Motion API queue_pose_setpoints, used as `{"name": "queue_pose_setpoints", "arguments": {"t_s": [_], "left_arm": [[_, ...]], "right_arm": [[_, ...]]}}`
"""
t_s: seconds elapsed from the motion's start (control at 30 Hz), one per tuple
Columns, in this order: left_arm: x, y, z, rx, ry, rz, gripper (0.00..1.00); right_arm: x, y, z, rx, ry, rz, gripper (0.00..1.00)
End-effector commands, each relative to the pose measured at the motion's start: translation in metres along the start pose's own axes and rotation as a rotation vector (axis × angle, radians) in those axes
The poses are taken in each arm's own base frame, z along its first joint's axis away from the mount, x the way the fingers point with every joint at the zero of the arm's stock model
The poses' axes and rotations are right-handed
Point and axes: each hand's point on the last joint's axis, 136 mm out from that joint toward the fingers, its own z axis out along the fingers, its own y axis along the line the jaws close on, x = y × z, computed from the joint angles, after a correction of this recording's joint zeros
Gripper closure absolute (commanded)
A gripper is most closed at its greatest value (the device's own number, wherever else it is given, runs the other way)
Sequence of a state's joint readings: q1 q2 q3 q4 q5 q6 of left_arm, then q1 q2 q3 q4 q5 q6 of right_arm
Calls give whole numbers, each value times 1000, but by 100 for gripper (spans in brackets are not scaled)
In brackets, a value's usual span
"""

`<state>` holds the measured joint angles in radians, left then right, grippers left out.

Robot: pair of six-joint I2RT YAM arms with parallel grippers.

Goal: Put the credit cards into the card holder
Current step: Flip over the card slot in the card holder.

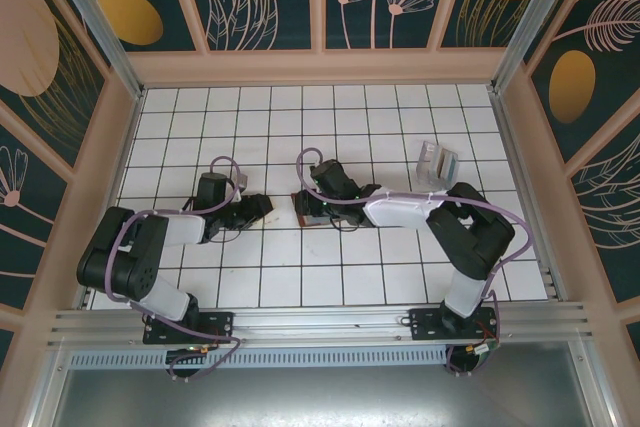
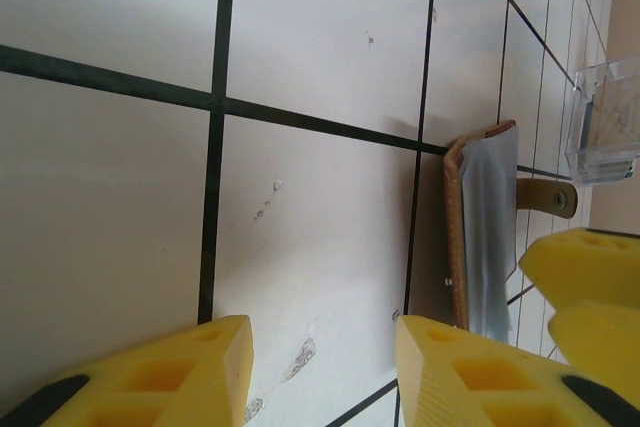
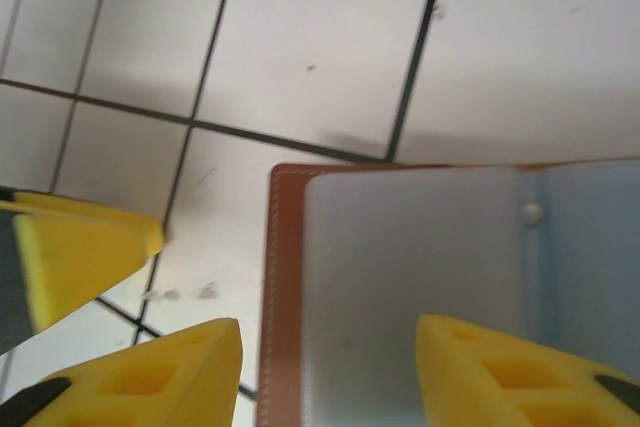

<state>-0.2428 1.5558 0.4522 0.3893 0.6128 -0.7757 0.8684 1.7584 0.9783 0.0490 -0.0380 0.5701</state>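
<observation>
From above, left gripper [image 1: 255,209] and right gripper [image 1: 310,209] both low over the white tiled table [image 1: 400,277], tips turned toward each other, near but apart. Directly under the right gripper, flat and opened, the brown card holder [image 1: 303,215].

From the left wrist: left gripper [image 2: 320,377] spread wide, holding nothing, only bare tile between the yellow fingers [image 2: 170,377]. Ahead of the fingertips and off toward the right arm, the card holder [image 2: 457,237], with a brown stitched rim around a pale grey-blue face [image 2: 490,237]. Past its far side, the snap tab [image 2: 550,197], sticking outward. Farther ahead, well apart from the hand, a translucent packet [image 2: 605,117]. Close beside the left gripper, on that same side, two yellow fingertips [image 2: 585,262] of the right gripper.

From the right wrist: right gripper [image 3: 330,377] also spread wide, closed on nothing. Below the gap and below the finger [image 3: 520,377] farther from the left arm, the card holder [image 3: 272,297]. The other finger just outside the stitched rim, over tile. Touching the holder or hovering: cannot tell. Ahead of the farther finger, a small round snap stud [image 3: 530,213] on the pale grey-blue face [image 3: 420,277]. Plastic card or clear pocket: cannot tell. Beside the hand, toward the left arm, one yellow fingertip [image 3: 80,247] of the left gripper.
</observation>
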Motion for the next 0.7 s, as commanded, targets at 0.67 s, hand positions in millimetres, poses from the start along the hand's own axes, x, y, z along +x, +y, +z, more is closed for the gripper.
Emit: {"name": "queue_pose_setpoints", "arguments": {"t_s": [0.67], "left_arm": [[9, -15, 22, 39, 30, 49, 58]], "right_arm": [[18, -39, -12, 182, 47, -19, 56]]}}
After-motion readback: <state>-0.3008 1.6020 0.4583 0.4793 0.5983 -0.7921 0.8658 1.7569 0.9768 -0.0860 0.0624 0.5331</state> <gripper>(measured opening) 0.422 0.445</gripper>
